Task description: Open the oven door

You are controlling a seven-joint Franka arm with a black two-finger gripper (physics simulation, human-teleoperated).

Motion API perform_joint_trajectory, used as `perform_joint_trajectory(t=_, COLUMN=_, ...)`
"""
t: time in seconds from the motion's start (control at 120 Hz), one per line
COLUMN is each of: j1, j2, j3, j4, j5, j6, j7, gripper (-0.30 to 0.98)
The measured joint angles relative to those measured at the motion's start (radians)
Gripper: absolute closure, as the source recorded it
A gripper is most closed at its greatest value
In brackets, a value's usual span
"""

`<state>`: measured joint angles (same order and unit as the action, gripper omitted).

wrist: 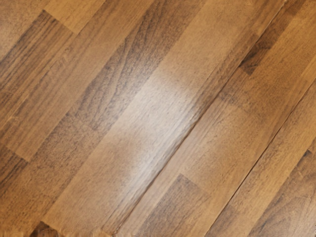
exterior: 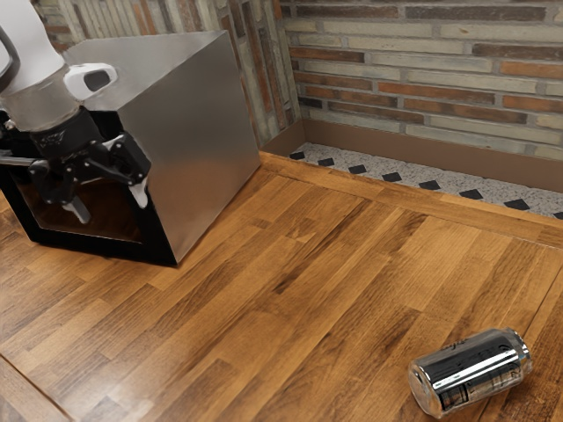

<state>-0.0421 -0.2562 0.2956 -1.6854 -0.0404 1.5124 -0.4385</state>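
My gripper (exterior: 109, 202) hangs in the exterior view's left, in front of the oven (exterior: 202, 132), with its two fingertips spread apart and nothing between them. The oven is a steel box whose front has a black-framed door (exterior: 160, 237) with dark glass; the door looks flush with the body. Part of a bar-like metal handle (exterior: 12, 161) shows at the exterior view's left edge, and the hand hides more of the door's upper part. Whether the fingers touch the door I cannot tell.
A silver can (exterior: 471, 371) lies on its side on the wooden table (exterior: 264, 308), near the exterior view's lower right. Brick walls stand behind the oven and along the table's far side. In the wrist view, wooden boards (wrist: 158, 118) lie below my hand.
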Motion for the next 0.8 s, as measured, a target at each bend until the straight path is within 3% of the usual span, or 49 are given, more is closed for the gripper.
perform_joint_trajectory(t=0.133, j1=0.043, j2=-0.048, j3=0.010, j4=-0.009, j5=-0.004, j6=-0.019, j7=-0.329, gripper=0.00)
perform_joint_trajectory(t=0.308, j1=0.284, j2=0.033, j3=0.012, j4=0.015, j5=0.017, j6=0.108, j7=-0.626, gripper=0.00)
perform_joint_trajectory(t=0.433, j1=0.350, j2=0.132, j3=0.015, j4=0.093, j5=0.017, j6=0.233, j7=-0.763, gripper=0.00)
perform_joint_trajectory(t=0.667, j1=0.485, j2=0.142, j3=0.022, j4=0.104, j5=-0.008, j6=0.368, j7=-0.940, gripper=0.00)
perform_joint_trajectory(t=0.8, j1=0.498, j2=0.163, j3=0.014, j4=0.108, j5=-0.027, j6=0.425, j7=-0.979, gripper=0.00)
